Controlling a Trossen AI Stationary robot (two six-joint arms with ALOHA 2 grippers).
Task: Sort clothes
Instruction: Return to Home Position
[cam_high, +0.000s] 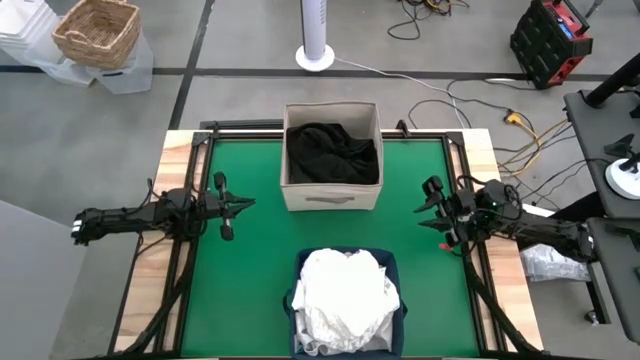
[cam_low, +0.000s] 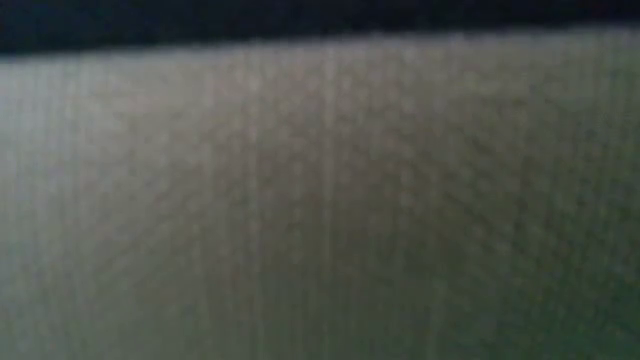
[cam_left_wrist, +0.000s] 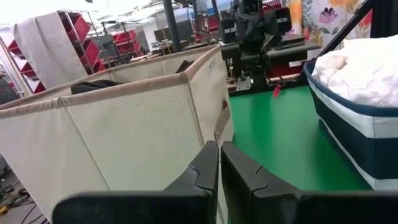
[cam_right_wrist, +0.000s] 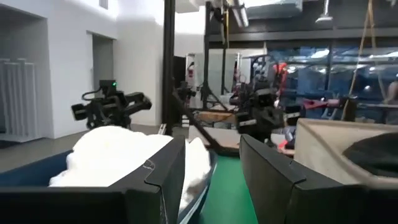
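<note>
High view: table (cam_high: 250, 250) has no loose garment on the green mat, so I'd call the sort done, with only the retreat to home left. Beige box (cam_high: 330, 197) sits centre-back with the black clothes (cam_high: 330, 152) bunched inside. Navy bin (cam_left_wrist: 354, 149) sits centre-front, heaped with white clothes (cam_high: 345, 295). Both piles are crumpled, with no clear long axis.

Key relation: both containers lie on the centreline between the arms, and each arm is out at its own side edge, pointing inward at the gap between box and bin. Neither is clearly nearer, and both are well apart from the fabric. A pull-back shouldn't snag anything.

Left gripper (cam_high: 245, 204): its wrist view shows the fingers closed nearly together, nothing between them. Right gripper (cam_high: 425, 210): its wrist view shows the fingers spread apart, empty, touching nothing.

Low view is filled by a blurred woven surface, so it's no use here.
</note>
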